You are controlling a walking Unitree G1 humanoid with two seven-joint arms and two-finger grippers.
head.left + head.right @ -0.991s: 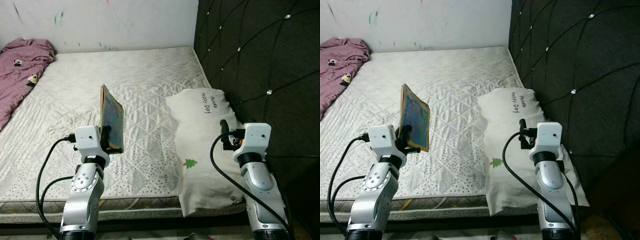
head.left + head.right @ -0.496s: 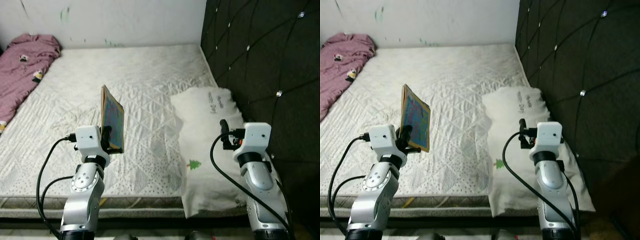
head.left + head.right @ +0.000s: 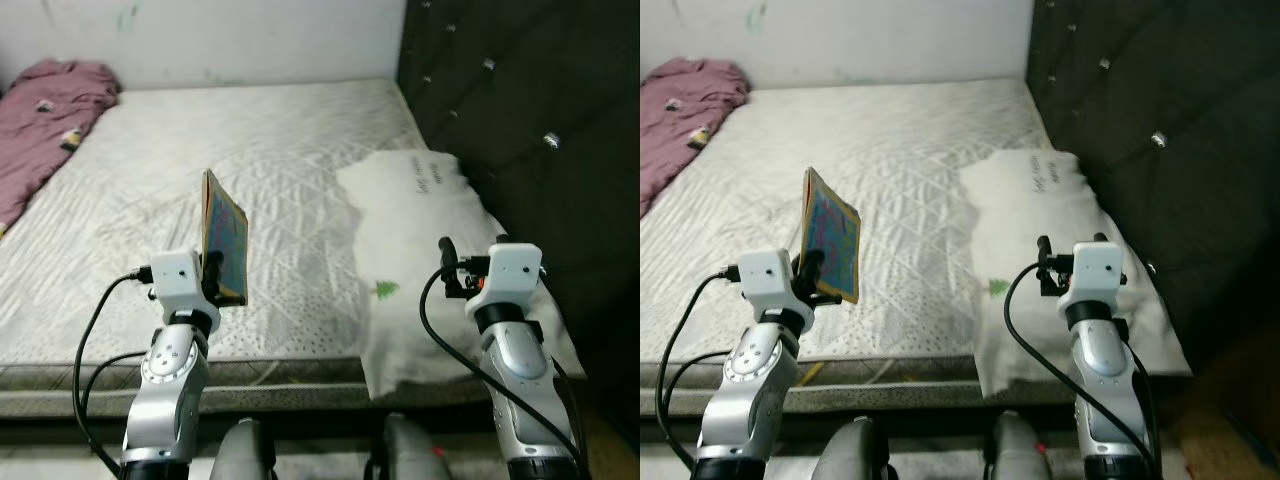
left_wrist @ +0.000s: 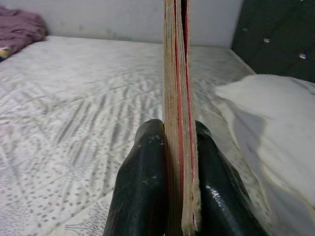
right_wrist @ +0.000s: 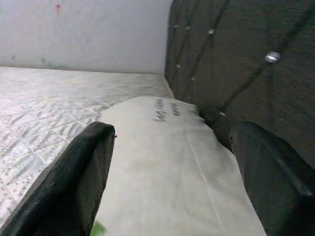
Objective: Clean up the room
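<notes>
A thin picture book (image 3: 224,235) with a blue patterned cover and tan edge stands upright, held by its lower edge in my left gripper (image 3: 212,283) above the bed's near side. In the left wrist view the two black fingers (image 4: 142,191) press on both sides of the book's page edge (image 4: 176,98). My right gripper (image 3: 447,270) is open over the white pillow (image 3: 420,250), nothing between its fingers (image 5: 78,182). The pillow has small lettering and a green tree mark.
The white quilted mattress (image 3: 250,160) spreads ahead to a white wall. A purple blanket (image 3: 45,110) is heaped at its far left corner. A dark tufted headboard (image 3: 520,110) rises along the right. My own legs (image 3: 240,455) are at the bed's near edge.
The whole scene has shifted up and away: the camera has backed off and tilted down, so the bed's front edge and my legs now show. Both arms keep their pose.
</notes>
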